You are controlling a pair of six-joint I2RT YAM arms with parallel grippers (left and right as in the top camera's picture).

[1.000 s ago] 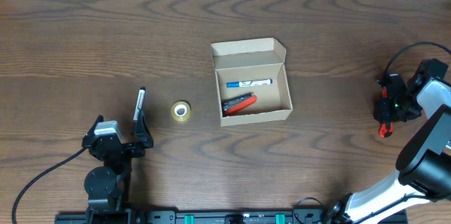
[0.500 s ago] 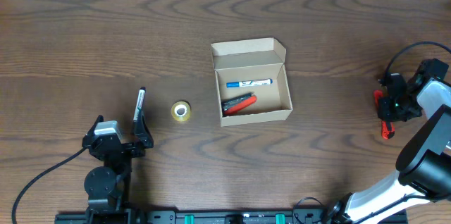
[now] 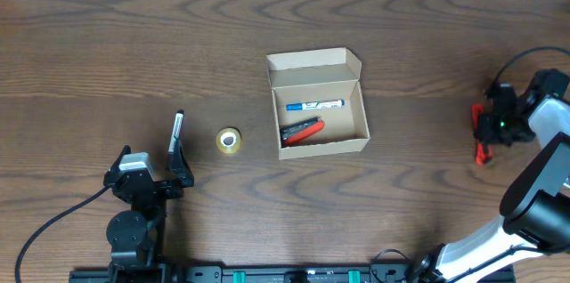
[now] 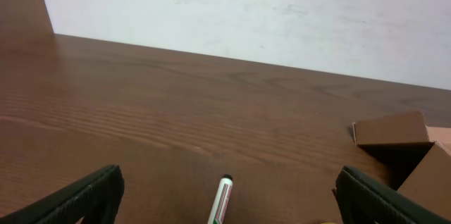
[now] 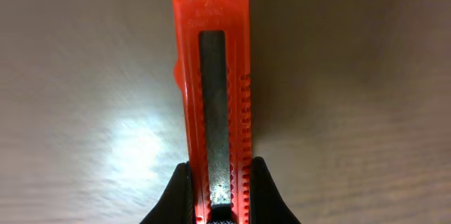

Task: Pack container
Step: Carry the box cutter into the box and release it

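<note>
The container point(image 3: 318, 103) is a tan cardboard box standing open mid-table, its flap lid folded back at the far side. A blue marker point(image 3: 314, 105) and a red-and-black tool point(image 3: 302, 131) lie inside. At the far right my right gripper point(image 3: 487, 128) is shut on a red utility knife point(image 3: 482, 152). The right wrist view shows the utility knife point(image 5: 211, 76) pinched between the black fingers point(image 5: 177, 194) of that gripper point(image 5: 220, 197). My left gripper point(image 3: 150, 171) stands open near the front left. A green-striped marker point(image 4: 221, 201) lies between and ahead of its fingers point(image 4: 84, 194).
A small yellow tape roll point(image 3: 229, 141) lies on the table between the green-striped marker point(image 3: 175, 132) and the box. The box's corner point(image 4: 394, 136) shows at the right of the left wrist view. A black cable point(image 3: 517, 65) loops near the right arm.
The right gripper has closed onto the red utility knife and shifted slightly towards the far side with it. The left arm, box, tape and marker have not moved.
</note>
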